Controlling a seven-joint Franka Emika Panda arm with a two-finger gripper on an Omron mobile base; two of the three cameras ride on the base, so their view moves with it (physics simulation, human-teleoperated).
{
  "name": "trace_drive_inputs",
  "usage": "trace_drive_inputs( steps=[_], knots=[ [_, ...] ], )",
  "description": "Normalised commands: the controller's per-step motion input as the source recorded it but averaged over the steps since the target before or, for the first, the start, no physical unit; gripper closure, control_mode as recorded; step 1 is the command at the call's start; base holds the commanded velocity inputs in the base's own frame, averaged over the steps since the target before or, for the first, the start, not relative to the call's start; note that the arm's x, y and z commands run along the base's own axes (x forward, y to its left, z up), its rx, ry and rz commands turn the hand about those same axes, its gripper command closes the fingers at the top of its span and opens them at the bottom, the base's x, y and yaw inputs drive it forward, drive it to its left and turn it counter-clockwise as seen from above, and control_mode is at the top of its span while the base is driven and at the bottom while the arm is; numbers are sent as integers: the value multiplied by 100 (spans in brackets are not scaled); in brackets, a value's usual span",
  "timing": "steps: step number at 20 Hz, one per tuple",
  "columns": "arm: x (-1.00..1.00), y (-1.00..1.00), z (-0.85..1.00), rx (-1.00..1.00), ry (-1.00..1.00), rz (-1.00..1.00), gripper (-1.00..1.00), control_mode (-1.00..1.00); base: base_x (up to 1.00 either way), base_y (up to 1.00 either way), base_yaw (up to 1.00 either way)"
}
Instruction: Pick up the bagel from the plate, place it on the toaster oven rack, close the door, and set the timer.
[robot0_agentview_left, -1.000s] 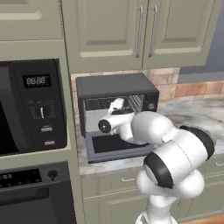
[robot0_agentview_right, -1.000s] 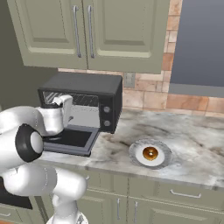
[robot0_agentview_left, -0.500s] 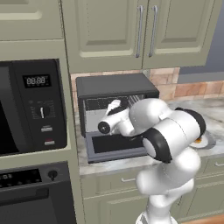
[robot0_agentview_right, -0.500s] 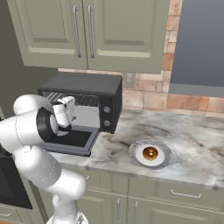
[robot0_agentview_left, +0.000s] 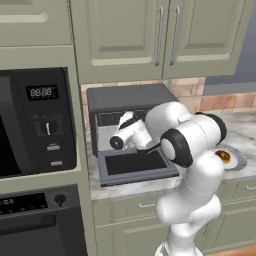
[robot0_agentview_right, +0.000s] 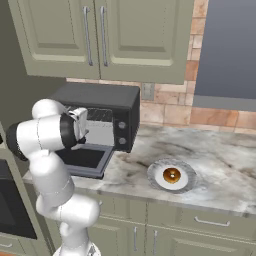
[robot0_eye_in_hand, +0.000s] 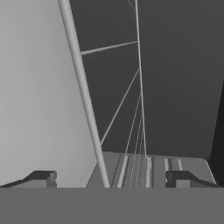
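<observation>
Marble counter (robot0_agentview_right: 220, 155) under green cabinets (robot0_agentview_right: 130, 35), brick backsplash (robot0_agentview_right: 165, 112) behind.

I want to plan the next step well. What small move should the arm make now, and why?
Probably draw the pincer back out of the toaster oven and swing it toward the plate. It is open and empty at the rack, the door is already down, and the bagel lies on the plate.

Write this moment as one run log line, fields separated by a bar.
gripper open, empty, at rack | door open | bagel on plate
</observation>
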Motion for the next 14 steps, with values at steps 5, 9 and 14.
trace_drive_inputs(
  steps=[5, 9, 14],
  knots=[
    [37, 12, -20, -3, 0, 1, 100, -100, 0, 0, 0],
    [3, 2, -11, -1, 0, 0, 100, -100, 0, 0, 0],
    [-29, 0, -1, 0, 13, 0, 100, -100, 0, 0, 0]
  ],
)
